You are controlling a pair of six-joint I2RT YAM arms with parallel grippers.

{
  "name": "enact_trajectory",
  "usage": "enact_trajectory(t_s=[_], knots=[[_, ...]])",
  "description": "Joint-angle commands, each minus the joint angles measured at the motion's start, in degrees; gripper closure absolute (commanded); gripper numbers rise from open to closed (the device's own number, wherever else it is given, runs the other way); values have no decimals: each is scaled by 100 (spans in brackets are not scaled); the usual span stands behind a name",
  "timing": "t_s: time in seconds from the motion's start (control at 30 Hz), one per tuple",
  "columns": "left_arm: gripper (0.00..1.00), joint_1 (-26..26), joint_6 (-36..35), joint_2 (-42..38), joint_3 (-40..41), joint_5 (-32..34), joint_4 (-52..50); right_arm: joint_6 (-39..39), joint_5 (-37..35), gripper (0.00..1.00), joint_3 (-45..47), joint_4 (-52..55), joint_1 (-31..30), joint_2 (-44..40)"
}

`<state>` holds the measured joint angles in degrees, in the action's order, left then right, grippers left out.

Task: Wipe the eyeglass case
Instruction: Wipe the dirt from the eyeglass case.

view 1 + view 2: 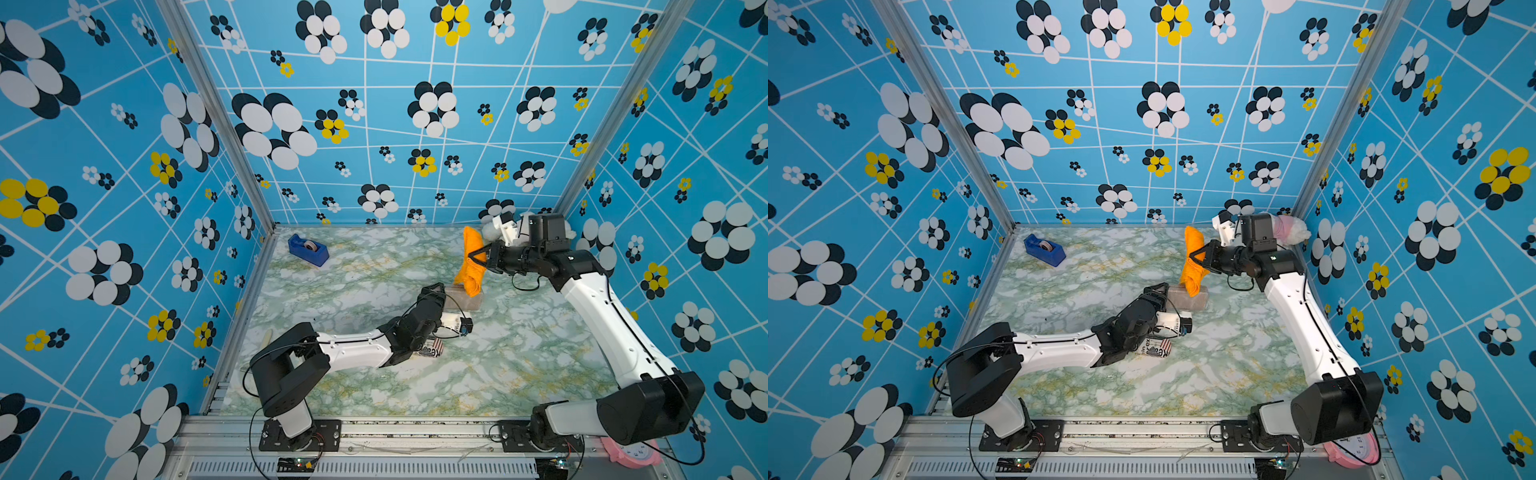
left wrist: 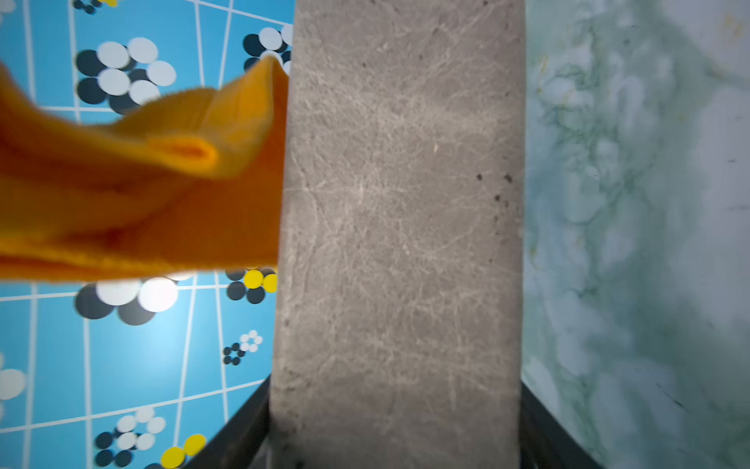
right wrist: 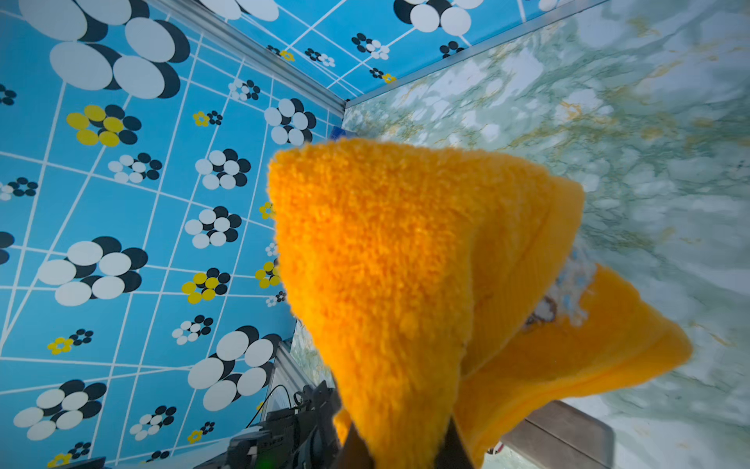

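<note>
Eyeglass case [image 1: 460, 303] is up above mid-tabletop [image 1: 374, 374], with the left fingers [image 2: 243, 434] clamped on one end. Right fingers [image 1: 480, 249] are pinched tight on the orange cloth [image 1: 470, 277], which hangs down touching the case's other end.

Work surface: green-veined, marble-pattern tabletop [image 1: 374, 266].
We note five items on or above it. A blue tape dispenser [image 1: 308, 249] sits near the far left corner. The grey-brown eyeglass case [image 1: 461, 302] is held up right of centre, well apart from the dispenser. A black-and-white printed cylinder [image 1: 432, 348] lies on its side nearer the front, close to the case. A pink-and-white plush [image 1: 1293, 232] sits in the far right corner, partly hidden. A pale oblong piece [image 1: 267, 337] lies at the left edge; we cannot identify it.
</note>
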<state>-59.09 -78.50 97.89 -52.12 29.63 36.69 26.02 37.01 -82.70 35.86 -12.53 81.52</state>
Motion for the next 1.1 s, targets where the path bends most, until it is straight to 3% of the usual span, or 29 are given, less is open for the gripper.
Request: enact_trajectory(t_s=[0.0, 0.23, 0.3, 0.43, 0.6, 0.73, 0.83, 0.9, 0.97, 1.07], knots=[[79, -52, -1083, 112, -61, 338, 2022, 4, 209, 100, -323, 171, -300, 388], [78, -35, -959, 62, -198, 421, 1976, -279, -229, 100, 303, 251, -551, 708], [79, -25, -1017, 26, -154, 436, 2141, -403, -358, 100, 666, 258, -400, 638], [78, 80, -920, -125, -61, 490, 2029, -196, -62, 100, 1595, -169, 478, 88], [79, 203, -688, -295, -9, 457, 1896, -763, -307, 100, 1418, 592, 534, -45], [79, 198, -649, -247, -16, 370, 1891, -493, 152, 100, 1268, 239, 501, 220], [79, 179, -695, -126, -81, 378, 1961, -568, 105, 100, 762, 387, -12, 577], [79, 183, -726, -71, -121, 413, 2006, -493, 475, 100, 563, 307, -236, 807], [79, 203, -763, -61, -101, 455, 2072, -409, 678, 100, 619, 179, -250, 858], [79, 269, -694, -172, 4, 515, 2134, -746, 443, 100, 741, 521, -58, 798]])
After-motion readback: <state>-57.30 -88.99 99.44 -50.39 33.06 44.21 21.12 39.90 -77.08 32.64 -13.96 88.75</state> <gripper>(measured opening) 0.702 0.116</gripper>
